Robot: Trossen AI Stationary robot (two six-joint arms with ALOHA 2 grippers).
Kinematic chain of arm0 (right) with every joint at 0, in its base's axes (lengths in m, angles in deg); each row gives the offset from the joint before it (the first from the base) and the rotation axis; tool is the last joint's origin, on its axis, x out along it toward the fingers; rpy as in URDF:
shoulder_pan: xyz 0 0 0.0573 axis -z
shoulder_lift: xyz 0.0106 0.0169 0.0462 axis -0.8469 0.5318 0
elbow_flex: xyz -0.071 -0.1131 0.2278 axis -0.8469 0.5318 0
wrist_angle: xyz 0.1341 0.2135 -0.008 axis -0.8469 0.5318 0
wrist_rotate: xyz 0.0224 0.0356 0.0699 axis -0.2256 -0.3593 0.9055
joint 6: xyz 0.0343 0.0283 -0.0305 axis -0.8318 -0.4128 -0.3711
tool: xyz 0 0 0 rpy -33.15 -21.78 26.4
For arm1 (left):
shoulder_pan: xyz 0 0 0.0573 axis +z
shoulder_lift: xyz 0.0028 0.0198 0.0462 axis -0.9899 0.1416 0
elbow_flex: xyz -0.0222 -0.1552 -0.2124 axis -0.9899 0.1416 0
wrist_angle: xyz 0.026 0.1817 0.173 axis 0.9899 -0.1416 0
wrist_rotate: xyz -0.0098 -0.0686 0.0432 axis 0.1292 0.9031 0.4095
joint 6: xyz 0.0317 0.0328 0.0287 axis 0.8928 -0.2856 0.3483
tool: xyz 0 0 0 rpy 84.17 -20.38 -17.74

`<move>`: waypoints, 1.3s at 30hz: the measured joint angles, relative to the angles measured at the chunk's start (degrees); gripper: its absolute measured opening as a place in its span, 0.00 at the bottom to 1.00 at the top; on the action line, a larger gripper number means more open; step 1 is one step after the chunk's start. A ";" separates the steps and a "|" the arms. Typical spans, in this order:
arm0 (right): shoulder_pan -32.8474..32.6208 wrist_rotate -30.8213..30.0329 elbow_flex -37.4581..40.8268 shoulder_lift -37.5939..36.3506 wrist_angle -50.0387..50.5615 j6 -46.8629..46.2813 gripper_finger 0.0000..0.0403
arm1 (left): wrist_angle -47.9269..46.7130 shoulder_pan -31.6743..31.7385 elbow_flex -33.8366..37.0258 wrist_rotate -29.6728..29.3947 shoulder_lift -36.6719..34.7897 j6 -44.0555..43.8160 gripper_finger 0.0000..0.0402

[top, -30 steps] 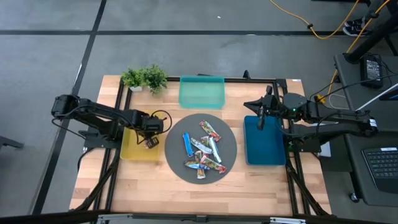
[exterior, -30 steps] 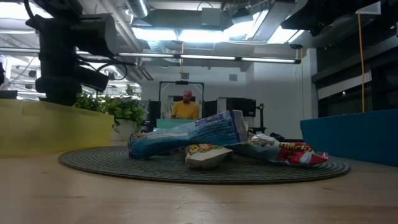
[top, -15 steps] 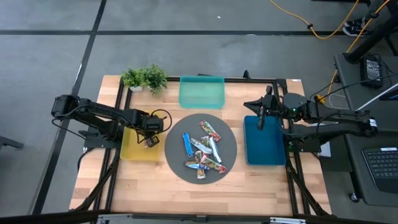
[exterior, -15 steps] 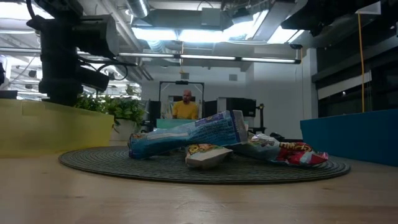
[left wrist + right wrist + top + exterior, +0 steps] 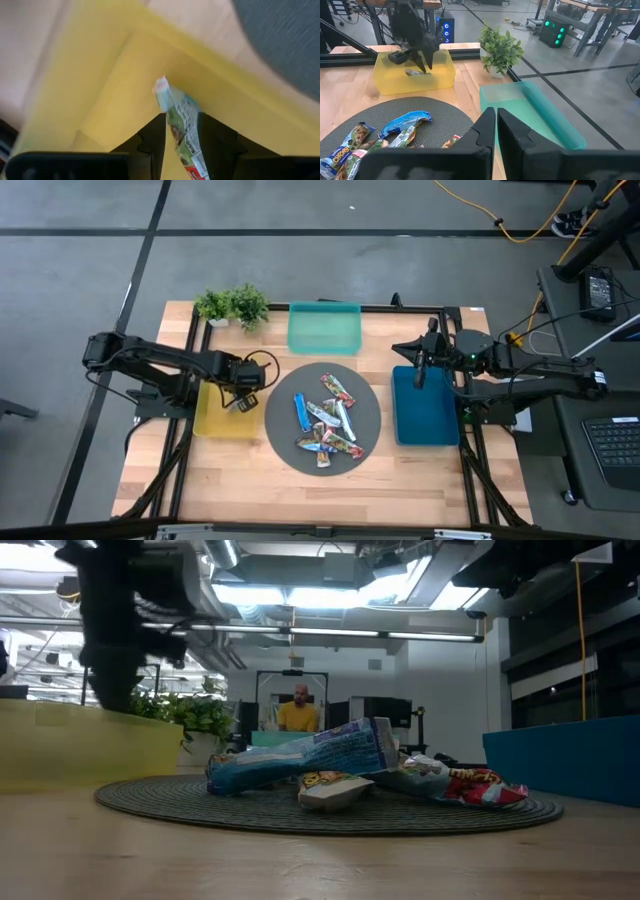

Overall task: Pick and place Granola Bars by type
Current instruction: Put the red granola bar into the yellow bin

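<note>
While the left gripper sits over the yellow tray w/ a bar lying below opening fingers, part fully, lift straight; right gripper clenched, idle.

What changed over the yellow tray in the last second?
The left gripper has lifted slightly over the yellow tray and its jaws have spread; a granola bar lies beneath them on the tray floor. The right gripper, shut over the blue tray, and the bars on the round mat stayed put.
</note>
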 joint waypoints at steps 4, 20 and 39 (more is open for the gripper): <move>-0.02 0.00 0.00 0.00 0.00 0.00 0.06 | -0.24 0.00 -4.14 -1.41 0.00 2.80 0.26; -0.01 0.06 0.00 0.01 0.00 -1.57 0.06 | 17.45 2.41 -12.87 -4.67 -0.02 27.19 0.27; 1.31 7.52 -2.07 15.28 -2.63 -10.14 0.42 | 17.51 7.50 -13.04 -3.69 -0.02 26.80 0.26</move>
